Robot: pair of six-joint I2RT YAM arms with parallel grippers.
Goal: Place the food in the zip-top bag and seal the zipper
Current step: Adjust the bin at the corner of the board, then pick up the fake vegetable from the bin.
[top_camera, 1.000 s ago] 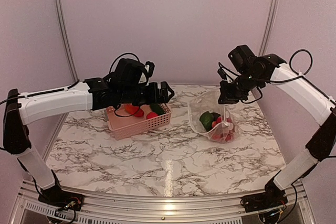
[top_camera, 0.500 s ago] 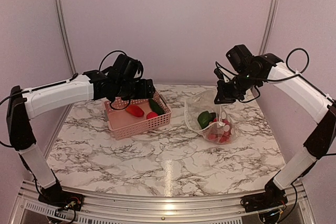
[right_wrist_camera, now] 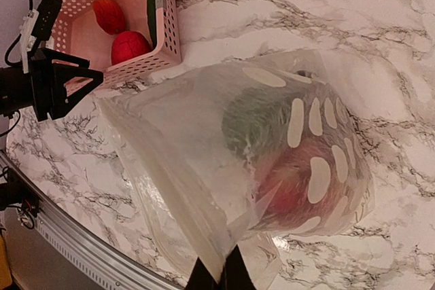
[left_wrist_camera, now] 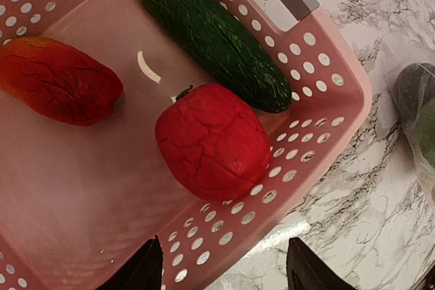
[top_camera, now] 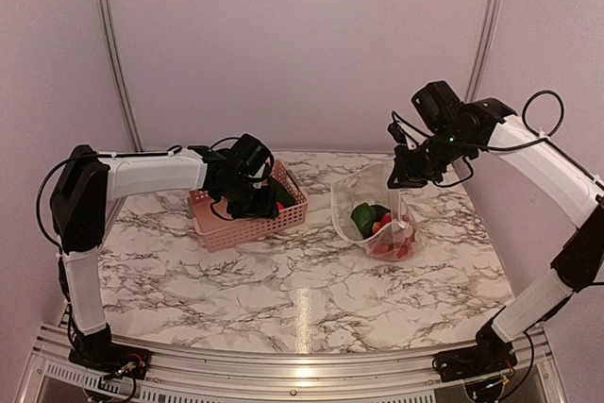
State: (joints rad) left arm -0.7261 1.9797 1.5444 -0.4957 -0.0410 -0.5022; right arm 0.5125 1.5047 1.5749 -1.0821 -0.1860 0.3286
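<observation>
The pink basket (left_wrist_camera: pixel 319 100) holds a round red food piece (left_wrist_camera: pixel 212 140), a long green one (left_wrist_camera: pixel 204 32) and a red-orange one (left_wrist_camera: pixel 58 79). My left gripper (left_wrist_camera: pixel 224 273) is open low over the basket's near wall, with one fingertip inside and the other over the marble; the red piece lies just ahead. In the top view the left gripper (top_camera: pixel 255 197) hovers over the basket's near wall. The zip-top bag (top_camera: pixel 359 191) hangs open from my right gripper (top_camera: pixel 404 175), which is shut on its mouth edge by the zipper (right_wrist_camera: pixel 160 181). Green and red food (top_camera: pixel 377 224) lies in its bottom.
The basket stands at the back left of the marble table (top_camera: pixel 302 280), the bag at the back right. A pale pink wall and metal posts (top_camera: pixel 111 44) close the back. In the right wrist view the left gripper (right_wrist_camera: pixel 88 83) shows beside the basket (right_wrist_camera: pixel 166 25).
My left arm has drawn back from the bag side and dropped to just over the basket's near wall, its jaws narrowing. The right gripper still holds the bag up, almost unmoved.
</observation>
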